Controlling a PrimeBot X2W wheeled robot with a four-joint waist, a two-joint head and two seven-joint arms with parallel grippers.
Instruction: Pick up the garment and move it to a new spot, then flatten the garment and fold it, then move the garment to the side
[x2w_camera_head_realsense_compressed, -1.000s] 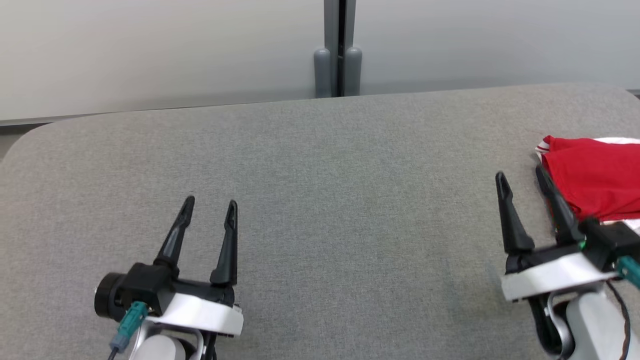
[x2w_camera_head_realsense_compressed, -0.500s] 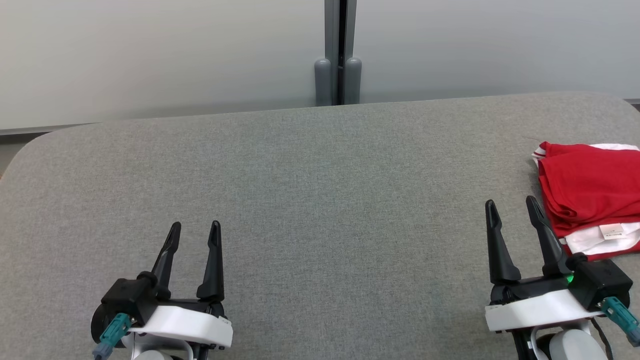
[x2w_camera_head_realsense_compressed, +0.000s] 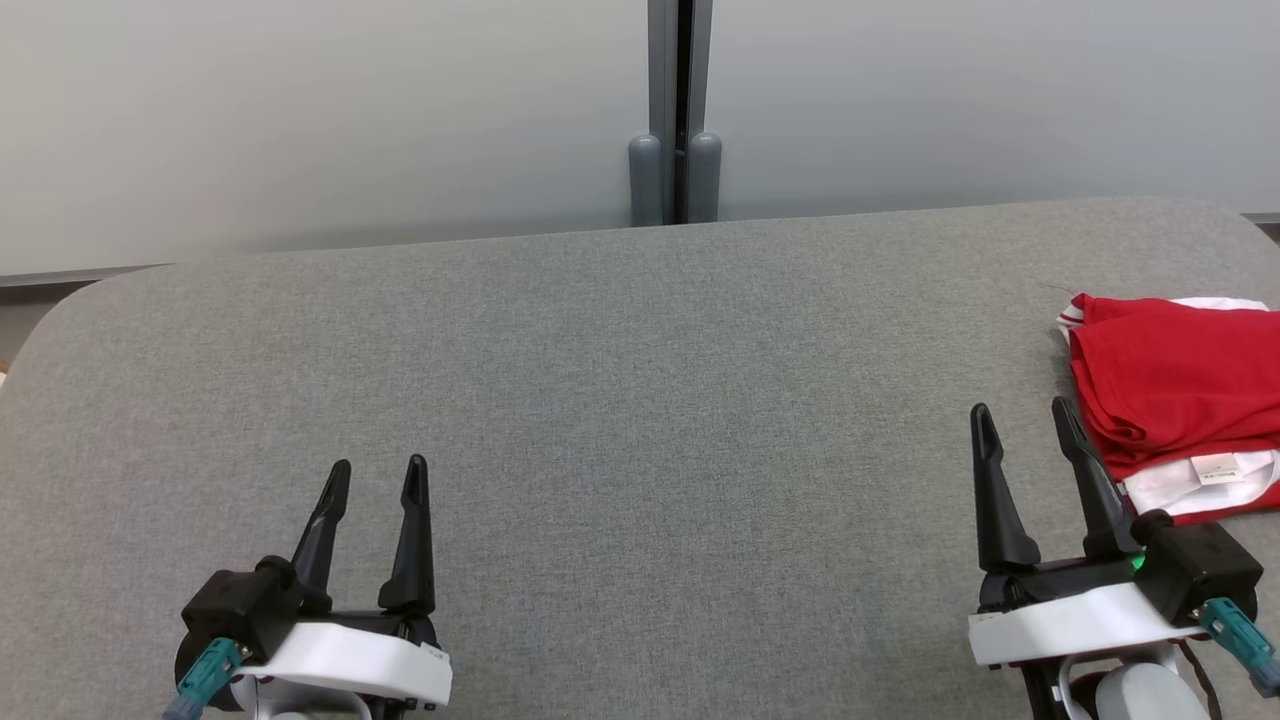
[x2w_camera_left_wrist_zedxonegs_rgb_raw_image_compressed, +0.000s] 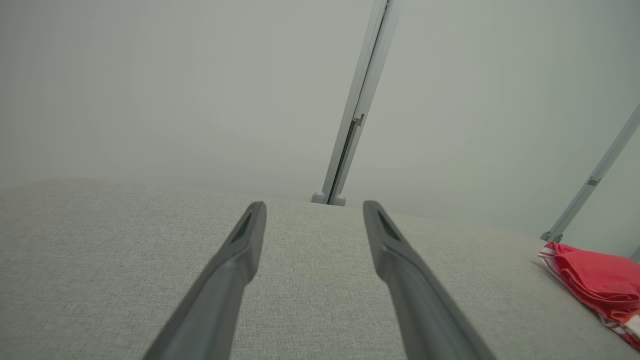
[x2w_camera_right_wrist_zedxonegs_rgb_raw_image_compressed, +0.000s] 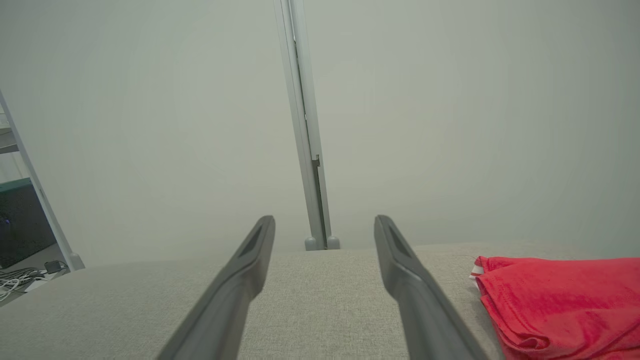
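The garment (x2w_camera_head_realsense_compressed: 1170, 385) is a red piece with white trim, folded into a compact stack at the right edge of the grey table (x2w_camera_head_realsense_compressed: 640, 400). It also shows as the red garment (x2w_camera_left_wrist_zedxonegs_rgb_raw_image_compressed: 597, 282) at the lower right of the left wrist view and as the garment (x2w_camera_right_wrist_zedxonegs_rgb_raw_image_compressed: 560, 305) right of the fingers in the right wrist view. My right gripper (x2w_camera_head_realsense_compressed: 1020, 420) is open just left of it, with nothing between its fingers. Near the front left, my left gripper (x2w_camera_head_realsense_compressed: 375, 470) is open and empty, far from the cloth.
A pale partition wall (x2w_camera_head_realsense_compressed: 300, 110) with a grey post (x2w_camera_head_realsense_compressed: 677, 100) runs behind the table's far edge. The table's rounded left corner (x2w_camera_head_realsense_compressed: 60, 310) is in view. Cables and a dark box (x2w_camera_right_wrist_zedxonegs_rgb_raw_image_compressed: 22, 225) lie on the floor beyond the table.
Both grippers have drawn back toward the front edge, the right one away from the garment's edge. The head camera tilted, so the table's far edge sits lower in the picture.
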